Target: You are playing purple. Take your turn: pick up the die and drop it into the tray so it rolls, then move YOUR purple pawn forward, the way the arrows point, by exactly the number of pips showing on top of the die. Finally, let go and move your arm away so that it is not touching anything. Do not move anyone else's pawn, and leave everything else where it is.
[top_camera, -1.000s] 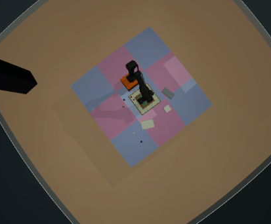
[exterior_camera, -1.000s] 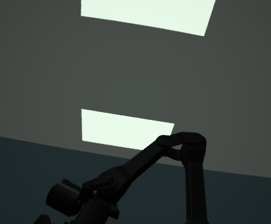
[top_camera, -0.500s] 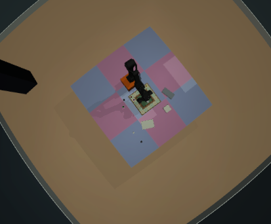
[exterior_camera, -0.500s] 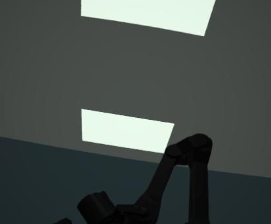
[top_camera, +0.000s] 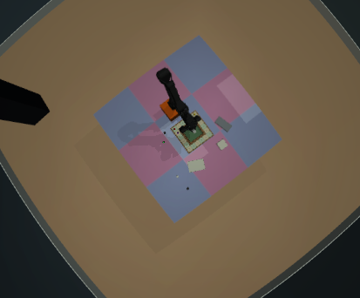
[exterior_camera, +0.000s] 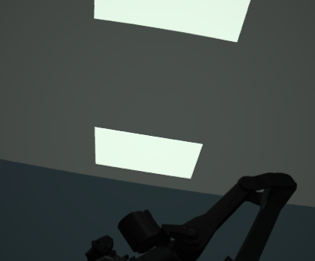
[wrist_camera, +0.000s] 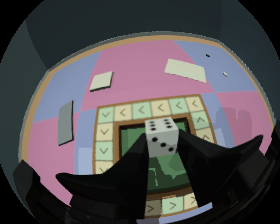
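My gripper is shut on the white die and holds it over the green tray in the middle of the board. In the wrist view the die shows six pips on its upper face and three on the face towards the camera. A small dark purplish piece, which looks like the purple pawn, stands on the board's left side in the top view. No pawn shows in the wrist view. The exterior view shows only the arm, not the board.
An orange block lies beside the board near the arm. A grey slab, a pale square and a pale rectangle lie around it. Small pieces lie farther out, one dark and one pale.
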Available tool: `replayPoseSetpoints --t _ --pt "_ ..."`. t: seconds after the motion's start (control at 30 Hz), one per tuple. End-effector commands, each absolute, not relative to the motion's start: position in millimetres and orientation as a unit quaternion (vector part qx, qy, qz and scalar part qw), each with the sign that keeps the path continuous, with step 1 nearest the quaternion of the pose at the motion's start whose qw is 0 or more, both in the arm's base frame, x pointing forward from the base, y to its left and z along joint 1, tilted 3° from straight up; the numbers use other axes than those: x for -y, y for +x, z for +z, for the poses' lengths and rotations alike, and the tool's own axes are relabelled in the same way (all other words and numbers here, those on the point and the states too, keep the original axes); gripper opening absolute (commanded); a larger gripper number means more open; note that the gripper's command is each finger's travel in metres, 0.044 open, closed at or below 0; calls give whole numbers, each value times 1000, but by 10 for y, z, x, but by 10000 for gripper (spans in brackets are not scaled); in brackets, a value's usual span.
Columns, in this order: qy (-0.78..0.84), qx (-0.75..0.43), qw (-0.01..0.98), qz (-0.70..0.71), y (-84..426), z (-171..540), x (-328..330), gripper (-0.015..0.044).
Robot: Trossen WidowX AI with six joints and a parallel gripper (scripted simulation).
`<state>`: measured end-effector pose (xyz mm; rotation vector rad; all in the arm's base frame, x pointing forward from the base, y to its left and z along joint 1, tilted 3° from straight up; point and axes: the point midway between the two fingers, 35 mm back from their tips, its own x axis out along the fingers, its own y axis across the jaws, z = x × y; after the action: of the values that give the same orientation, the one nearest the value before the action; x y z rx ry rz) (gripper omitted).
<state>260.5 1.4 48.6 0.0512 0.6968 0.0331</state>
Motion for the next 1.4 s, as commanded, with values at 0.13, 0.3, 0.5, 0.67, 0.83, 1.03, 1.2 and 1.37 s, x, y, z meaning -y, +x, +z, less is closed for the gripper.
replayPoseSetpoints --t 0.13,0.3,0.5,0.67,0.83,1.03,1.2,1.37 --pt "24 -346 938 18 2487 501 -14 0" --pt "25 -344 938 16 2506 517 -10 0" --pt "25 -344 938 16 2506 517 -10 0" --pt "25 -344 938 16 2506 517 -10 105" --pt "25 -344 938 16 2509 538 -9 236" --pt "23 -346 938 18 2495 918 12 394" --pt "24 -405 914 19 2537 860 9 440" --pt "22 -516 856 21 2614 723 -1 440"
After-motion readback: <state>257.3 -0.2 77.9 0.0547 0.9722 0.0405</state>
